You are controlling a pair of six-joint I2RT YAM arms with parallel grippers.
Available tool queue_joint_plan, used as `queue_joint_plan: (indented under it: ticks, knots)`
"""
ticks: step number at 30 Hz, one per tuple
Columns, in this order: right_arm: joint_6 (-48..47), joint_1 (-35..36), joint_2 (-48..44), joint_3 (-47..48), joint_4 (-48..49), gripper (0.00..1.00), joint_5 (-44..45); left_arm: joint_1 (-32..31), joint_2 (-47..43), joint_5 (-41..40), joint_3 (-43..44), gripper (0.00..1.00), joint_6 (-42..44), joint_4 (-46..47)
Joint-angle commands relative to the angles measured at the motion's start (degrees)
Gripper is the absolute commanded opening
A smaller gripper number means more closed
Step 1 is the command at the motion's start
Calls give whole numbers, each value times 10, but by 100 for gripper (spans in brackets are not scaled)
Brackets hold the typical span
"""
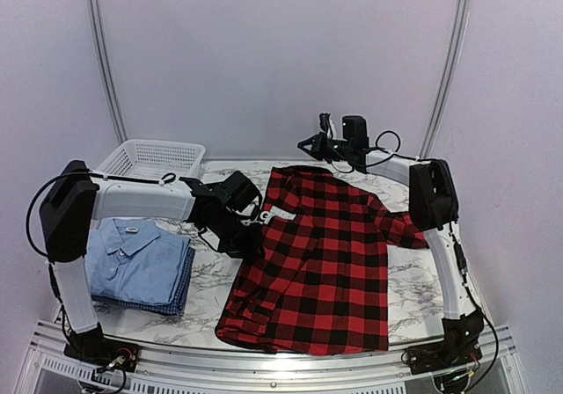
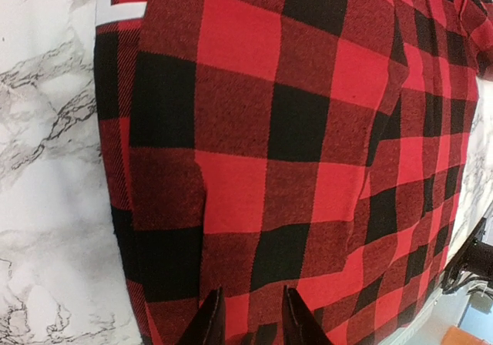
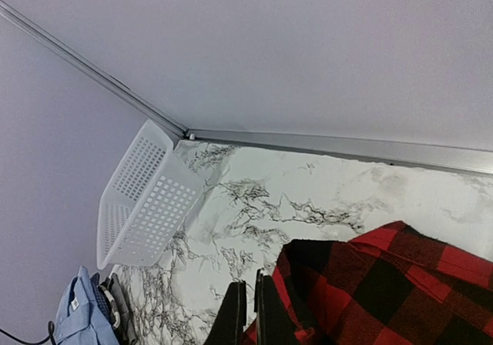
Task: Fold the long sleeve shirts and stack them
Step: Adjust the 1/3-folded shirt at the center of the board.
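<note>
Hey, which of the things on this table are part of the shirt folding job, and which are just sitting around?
Part of the job:
red-and-black plaid flannel shirt
light blue collared shirt
blue checked shirt, under the light blue one

Just lying about:
white mesh basket

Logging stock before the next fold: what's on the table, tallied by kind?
Plaid flannel shirt: 1
Light blue collared shirt: 1
Blue checked shirt: 1
White mesh basket: 1
Total: 4
</note>
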Motion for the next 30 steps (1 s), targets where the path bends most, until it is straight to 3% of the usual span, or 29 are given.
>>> queue_joint_plan:
  ticks: [1, 11, 24, 30]
  knots:
    - [-26, -37, 10, -33, -19, 2, 8, 6, 18, -8, 30, 27, 0, 10]
    - [-53, -55, 40, -55, -45, 0, 7, 40, 80, -23, 108, 26, 2, 34]
    - [-38, -71, 133, 79, -86, 2, -7, 102, 291, -12, 388, 23, 10, 120]
    - [-27, -62, 76, 61, -89, 3, -22, 127, 375, 12, 458, 26, -33, 215]
